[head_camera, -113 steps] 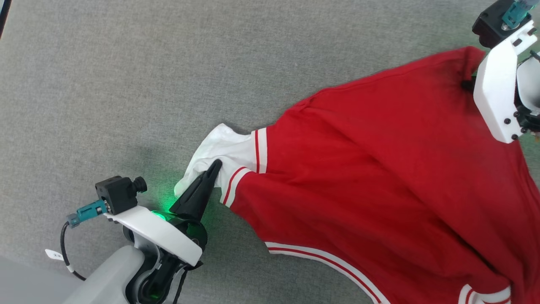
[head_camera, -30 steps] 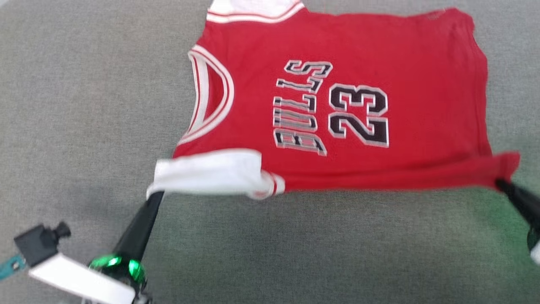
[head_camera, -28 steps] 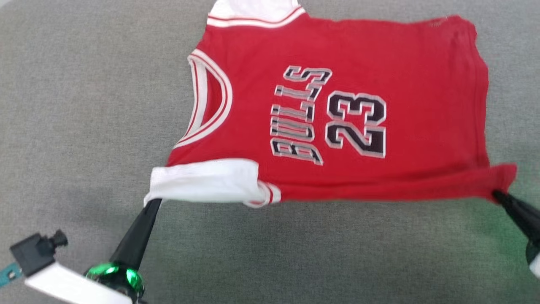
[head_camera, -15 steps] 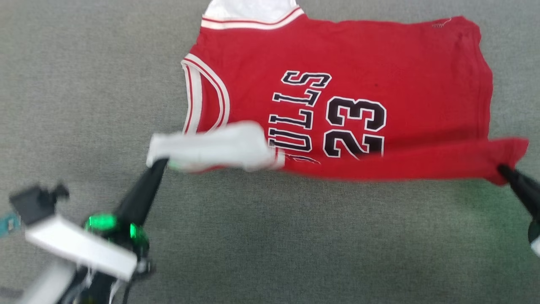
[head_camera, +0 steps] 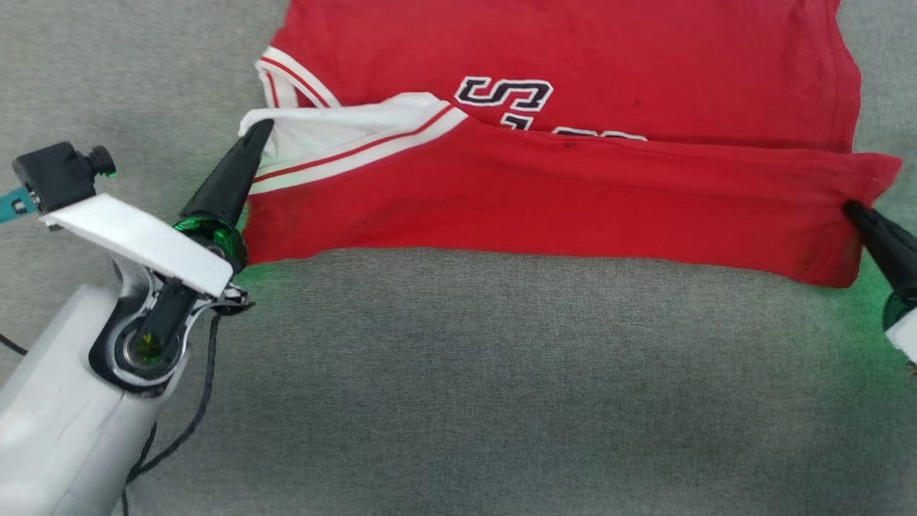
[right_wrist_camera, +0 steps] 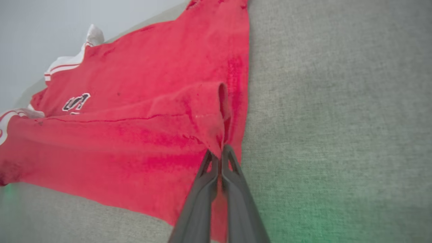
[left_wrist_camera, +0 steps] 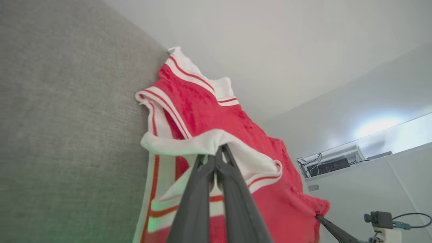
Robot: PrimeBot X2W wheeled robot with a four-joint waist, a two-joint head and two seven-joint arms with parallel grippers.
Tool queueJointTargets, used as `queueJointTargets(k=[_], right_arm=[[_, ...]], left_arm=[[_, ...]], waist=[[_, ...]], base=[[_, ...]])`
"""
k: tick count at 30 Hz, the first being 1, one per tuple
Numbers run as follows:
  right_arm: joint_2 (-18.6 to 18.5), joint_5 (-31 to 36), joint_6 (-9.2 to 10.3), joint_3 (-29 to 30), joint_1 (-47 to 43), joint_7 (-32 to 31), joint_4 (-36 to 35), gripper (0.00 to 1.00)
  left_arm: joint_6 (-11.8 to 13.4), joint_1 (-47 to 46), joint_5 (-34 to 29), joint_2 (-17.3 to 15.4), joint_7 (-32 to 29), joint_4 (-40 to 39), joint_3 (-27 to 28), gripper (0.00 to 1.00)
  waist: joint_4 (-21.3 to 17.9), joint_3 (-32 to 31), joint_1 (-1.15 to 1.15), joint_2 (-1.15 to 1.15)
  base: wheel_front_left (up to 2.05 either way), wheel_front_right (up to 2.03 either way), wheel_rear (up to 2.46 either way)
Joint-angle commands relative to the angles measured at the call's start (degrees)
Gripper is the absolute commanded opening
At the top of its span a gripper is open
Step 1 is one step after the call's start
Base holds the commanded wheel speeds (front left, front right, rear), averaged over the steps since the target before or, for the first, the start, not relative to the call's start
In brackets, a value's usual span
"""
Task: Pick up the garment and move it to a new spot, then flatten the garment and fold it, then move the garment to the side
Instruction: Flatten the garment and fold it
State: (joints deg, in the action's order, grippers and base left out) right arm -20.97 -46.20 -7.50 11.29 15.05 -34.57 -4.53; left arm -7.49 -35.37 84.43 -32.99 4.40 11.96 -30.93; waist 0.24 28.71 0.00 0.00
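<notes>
The red garment point(head_camera: 559, 193) lies across the grey surface, its near long edge lifted and folded over the lettered front, hiding most of the black print. My left gripper point(head_camera: 259, 129) is shut on the white sleeve end point(head_camera: 315, 132) at the garment's left; in the left wrist view the gripper point(left_wrist_camera: 217, 150) pinches that white panel point(left_wrist_camera: 189, 145). My right gripper point(head_camera: 851, 209) is shut on the red hem corner point(head_camera: 870, 179) at the right; the right wrist view shows the gripper point(right_wrist_camera: 221, 148) pinching the garment point(right_wrist_camera: 135, 135) at the folded red edge.
Grey fabric surface point(head_camera: 466, 387) spreads in front of the garment. A black cable point(head_camera: 190, 423) hangs beside my left forearm point(head_camera: 64, 430). In the left wrist view a white wall and a shelf with equipment point(left_wrist_camera: 332, 163) stand beyond the surface.
Both grippers have carried the near edge of the garment away from me over its front, covering most of the lettering. The head camera view has also shifted, so the garment sits higher.
</notes>
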Motion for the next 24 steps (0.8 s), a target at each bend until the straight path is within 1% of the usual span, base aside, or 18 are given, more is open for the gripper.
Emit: queueJointTargets(k=[1,5,10,11,12,13,14,15,18,21,23,24], right_arm=[[-0.1,0.5,0.03,-0.4,1.2,0.7,0.9,0.0],[-0.4,1.4,0.03,-2.8,2.4,2.0,3.0,0.0],[-0.5,1.2,0.03,-4.9,3.8,3.5,5.3,0.0],[-0.6,1.2,0.03,-5.3,4.0,3.8,5.7,0.0],[-0.9,1.4,0.03,-5.7,4.2,4.4,5.9,0.0],[-1.1,1.8,0.03,-5.9,4.3,5.1,6.1,0.29],[-1.4,2.2,0.03,-6.2,4.4,6.0,6.3,0.73],[-1.6,2.6,0.03,-6.1,4.6,6.8,6.5,1.0],[-1.9,3.7,0.03,-6.3,4.4,8.7,6.6,1.0],[-2.4,4.4,0.02,-6.2,3.5,10.2,5.9,1.0],[-2.6,4.9,0.02,-6.3,3.1,10.9,5.3,1.0],[-2.6,4.9,0.02,-6.3,3.1,10.9,5.3,1.0]], left_arm=[[0.1,-1.1,-0.5,0.1,-0.4,1.5,-0.5,0.0],[0.1,-2.8,-1.4,0.3,-0.2,6.5,-2.3,0.0],[0.1,-3.9,-2.1,-0.3,0.3,10.1,-4.5,0.0],[0.1,-4.2,-2.7,-0.7,0.5,10.8,-5.0,0.08],[0.2,-4.5,-3.0,-0.9,0.9,11.3,-5.4,0.33],[0.2,-4.7,-3.4,-1.2,1.3,11.7,-5.7,0.57],[0.2,-5.0,-4.1,-1.7,1.6,11.7,-6.2,0.98],[0.2,-5.5,-4.8,-2.2,2.0,11.6,-6.8,1.0],[0.1,-6.7,-7.8,-4.8,2.4,10.0,-9.2,1.0],[0.1,-9.1,-12.0,-8.5,2.8,7.9,-11.5,1.0],[0.1,-10.2,-13.9,-11.3,1.7,6.5,-12.7,1.0],[0.1,-10.2,-13.9,-11.3,1.7,6.5,-12.7,1.0]], waist=[[-0.7,1.0,0.0,0.0],[-1.3,2.5,0.0,0.0],[-1.6,3.4,0.0,0.0],[-1.6,3.4,0.0,0.0],[-1.6,3.3,0.0,0.0],[-1.5,3.2,0.0,0.0],[-1.5,3.0,0.0,0.0],[-1.4,2.6,0.0,0.0],[-0.9,1.3,0.0,0.0],[-0.3,-0.3,0.0,0.0],[0.1,-1.4,0.0,0.0],[0.1,-1.4,0.0,0.0]], base=[[0.0,0.0,0.0],[0.0,0.0,0.0],[0.0,0.0,0.0],[0.0,0.0,0.0],[0.0,0.0,0.0],[0.0,0.0,0.0],[0.0,0.0,0.0],[0.0,0.0,0.0],[0.0,0.0,0.0],[0.0,0.0,0.0],[0.0,0.0,0.0],[0.0,0.0,0.0]])
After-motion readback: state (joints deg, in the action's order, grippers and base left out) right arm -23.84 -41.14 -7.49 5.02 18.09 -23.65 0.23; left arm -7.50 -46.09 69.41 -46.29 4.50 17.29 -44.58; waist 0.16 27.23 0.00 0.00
